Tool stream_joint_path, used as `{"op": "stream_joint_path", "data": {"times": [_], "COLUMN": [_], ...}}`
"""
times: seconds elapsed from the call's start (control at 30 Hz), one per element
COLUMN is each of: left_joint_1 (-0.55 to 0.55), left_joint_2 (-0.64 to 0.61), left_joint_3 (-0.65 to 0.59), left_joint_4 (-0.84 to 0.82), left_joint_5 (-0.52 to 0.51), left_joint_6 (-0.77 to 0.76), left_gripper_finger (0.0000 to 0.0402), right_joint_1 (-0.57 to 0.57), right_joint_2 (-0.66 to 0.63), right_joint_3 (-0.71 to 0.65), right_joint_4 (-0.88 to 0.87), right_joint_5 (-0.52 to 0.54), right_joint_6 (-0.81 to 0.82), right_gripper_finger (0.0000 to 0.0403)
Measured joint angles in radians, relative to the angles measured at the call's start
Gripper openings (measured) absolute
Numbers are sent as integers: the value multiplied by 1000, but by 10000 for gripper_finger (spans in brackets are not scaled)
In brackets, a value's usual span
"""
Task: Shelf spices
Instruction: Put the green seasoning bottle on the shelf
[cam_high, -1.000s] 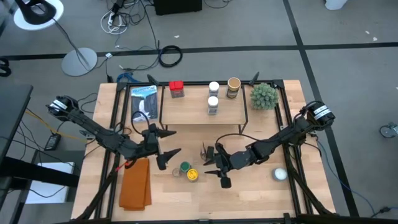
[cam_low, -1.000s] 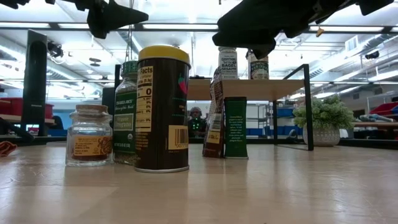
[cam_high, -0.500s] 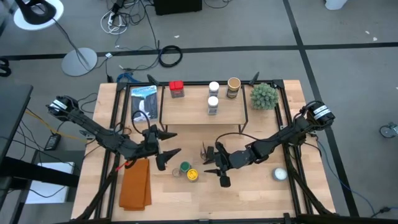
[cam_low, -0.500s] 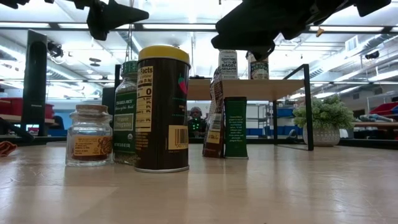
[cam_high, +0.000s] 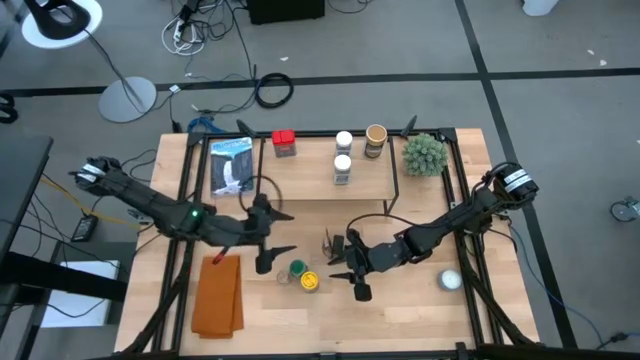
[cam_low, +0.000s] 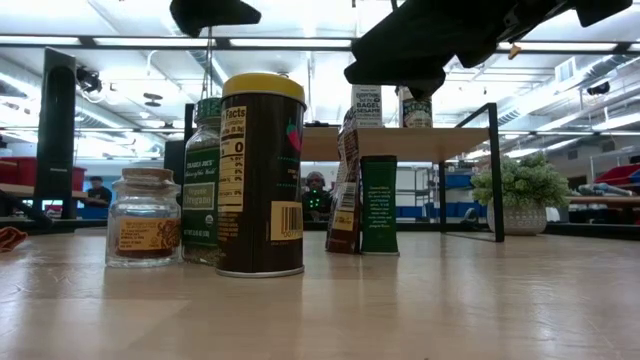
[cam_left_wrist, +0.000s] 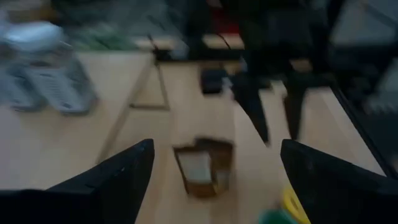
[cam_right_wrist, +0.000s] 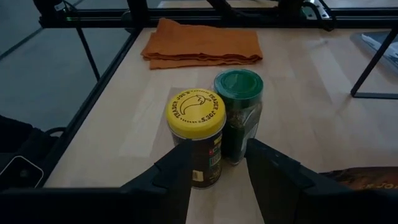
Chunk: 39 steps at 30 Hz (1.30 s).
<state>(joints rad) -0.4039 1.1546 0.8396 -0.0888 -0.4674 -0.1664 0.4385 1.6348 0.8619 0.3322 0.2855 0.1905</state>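
Observation:
My left gripper (cam_high: 283, 232) hangs open above the table in front of the shelf (cam_high: 320, 185). In its wrist view a brown packet (cam_left_wrist: 202, 165) stands on the table past its fingers. My right gripper (cam_high: 336, 266) is open just right of the yellow-lidded tin (cam_right_wrist: 194, 115) and the green-lidded jar (cam_right_wrist: 238, 87), which stand side by side on their bases. It touches neither. A small cork-lidded jar (cam_low: 145, 215) and a green box (cam_low: 379, 203) also stand on the table. A red tin (cam_high: 284, 142), two white-lidded jars (cam_high: 343, 155) and a tan-lidded jar (cam_high: 375, 138) stand on the shelf.
A folded orange cloth (cam_high: 218, 295) lies at the near left. A blue-and-white packet (cam_high: 232, 165) lies left of the shelf. A green spiky plant ball (cam_high: 424, 153) sits at the far right, and a white round object (cam_high: 450, 280) at the near right.
My left gripper has gone toward the table's right edge, staying open. It is now nearer the jars and packets at the table's middle.

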Motion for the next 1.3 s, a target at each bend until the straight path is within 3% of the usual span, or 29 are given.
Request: {"op": "stream_joint_path", "data": {"times": [0.37, 0.5, 0.73, 0.87, 1.3], "left_joint_1": [83, 86, 85, 79, 76], "left_joint_2": [243, 349, 511, 590, 719], "left_joint_3": [285, 383, 511, 559, 568], "left_joint_4": [-473, -610, -727, -772, -686], "left_joint_5": [313, 357, 461, 462, 531], "left_joint_6": [38, 81, 178, 220, 206], "left_gripper_finger": [355, 355, 355, 351, 314], "right_joint_1": [0, 0, 0, 3, 78], "right_joint_2": [0, 0, 0, 0, 0], "right_joint_3": [0, 0, 0, 0, 0], "right_joint_4": [1, 0, -1, -8, -63], "right_joint_5": [0, 0, -1, -15, -82], "right_joint_6": [25, 47, 53, 80, 188], "right_gripper_finger": [150, 150, 150, 150, 150]}}
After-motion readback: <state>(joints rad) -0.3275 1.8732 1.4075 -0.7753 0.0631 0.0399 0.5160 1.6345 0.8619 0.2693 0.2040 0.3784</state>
